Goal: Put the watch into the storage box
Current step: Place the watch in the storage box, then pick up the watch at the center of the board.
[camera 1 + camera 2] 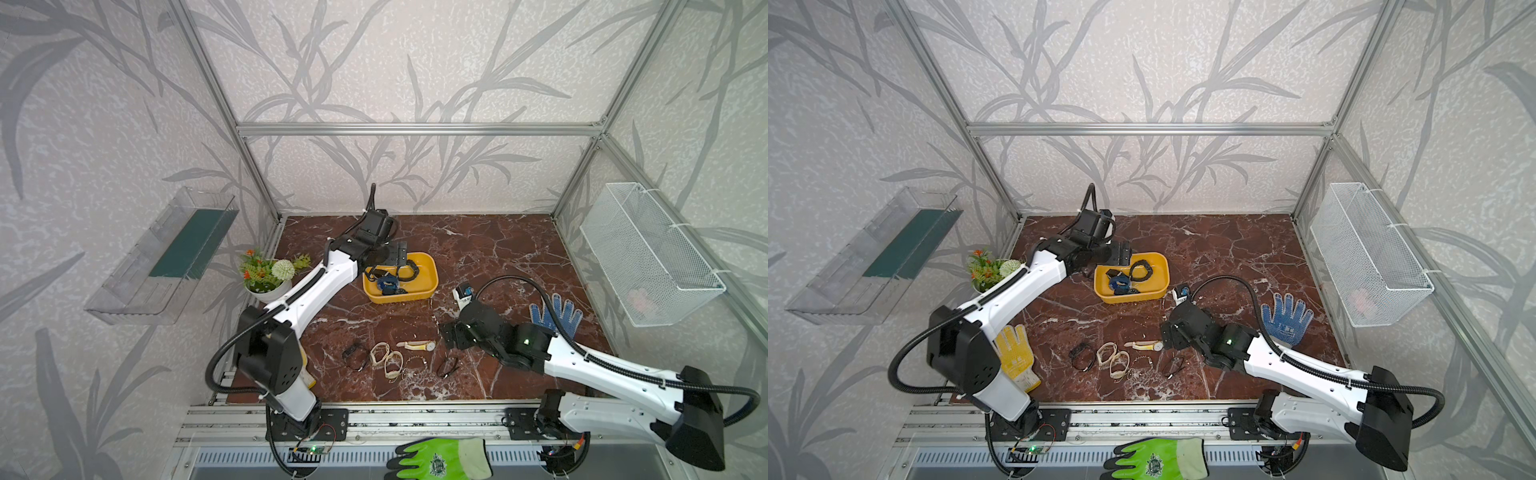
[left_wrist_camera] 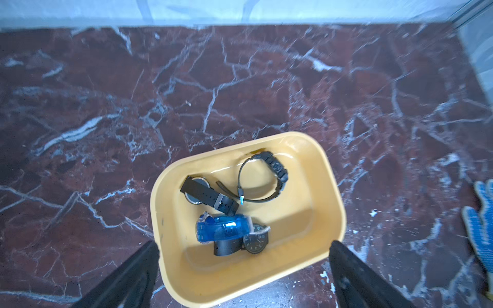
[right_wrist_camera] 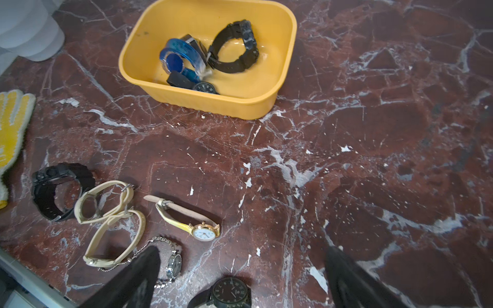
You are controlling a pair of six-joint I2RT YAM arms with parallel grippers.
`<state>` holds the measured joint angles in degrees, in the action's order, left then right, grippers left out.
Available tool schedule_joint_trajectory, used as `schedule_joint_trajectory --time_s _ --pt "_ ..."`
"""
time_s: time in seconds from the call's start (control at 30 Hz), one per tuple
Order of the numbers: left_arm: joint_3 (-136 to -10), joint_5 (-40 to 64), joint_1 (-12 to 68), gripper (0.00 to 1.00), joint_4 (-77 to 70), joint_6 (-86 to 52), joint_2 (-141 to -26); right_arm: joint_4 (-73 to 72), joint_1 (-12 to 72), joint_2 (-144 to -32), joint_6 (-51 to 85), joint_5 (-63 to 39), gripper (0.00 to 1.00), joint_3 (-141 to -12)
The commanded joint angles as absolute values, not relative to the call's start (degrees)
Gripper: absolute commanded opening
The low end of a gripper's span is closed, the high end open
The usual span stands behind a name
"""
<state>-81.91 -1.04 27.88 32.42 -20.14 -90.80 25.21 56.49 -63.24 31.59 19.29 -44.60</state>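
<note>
Robot test booth, aluminium frame (image 1: 415,129), wallpapered panels (image 1: 415,62)

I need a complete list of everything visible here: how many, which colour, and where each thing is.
storage box: one, yellow, centre-back of the red-brown table.
watches in the box: four, three black and one blue.
watches on the table: six, two black, two beige, one gold, one silver, near the front.
blue glove: one, blue, table's right side.
yellow glove: one, yellow, table's left side.
green glove: one, green, front rail.
potted plant: one, green, white pot, left edge.
shelf tray: one, clear, left wall.
wire basket: one, white, right wall.
left end effector: one, black, open, above the box.
right end effector: one, black, open, above the table watches.
</note>
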Motion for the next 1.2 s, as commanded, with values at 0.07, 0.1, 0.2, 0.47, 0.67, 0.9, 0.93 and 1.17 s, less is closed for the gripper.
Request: schedule_joint_trajectory --time_s 0.07,0.1,0.2,0.47,0.67,0.9,0.93,1.17 --pt "-65.8 8.3 27.8 0.98 24.2 -19.8 -77.9 35.1 56.1 -63.9 40.6 19.2 0.90 -45.6" --pt "-61.8 11.0 27.9 0.98 22.1 -19.6 -75.3 35.5 56.1 -63.7 41.8 18.1 0.87 -45.0" --pt "-50.6 15.5 28.4 0.98 16.9 -20.2 -67.4 36.8 56.2 -63.5 44.5 14.4 0.71 -43.0" --pt "-36.5 16.7 36.6 0.99 11.9 -17.5 -56.5 41.7 61.0 -60.5 52.6 12.0 0.63 -37.9" --pt "-35.9 16.6 42.0 0.99 10.0 -17.0 -59.8 40.0 63.1 -62.9 54.0 10.8 0.56 -37.9" --pt "-34.1 16.4 42.8 0.99 11.2 -16.5 -58.7 37.5 64.2 -65.9 54.7 10.3 0.52 -38.5" --pt "-34.1 16.6 42.8 0.99 11.0 -16.6 -58.7 37.2 64.3 -66.4 54.6 10.1 0.52 -38.6" --pt "-33.4 18.8 43.7 0.99 9.7 -17.3 -59.4 35.3 64.3 -70.3 54.3 10.6 0.52 -40.3"
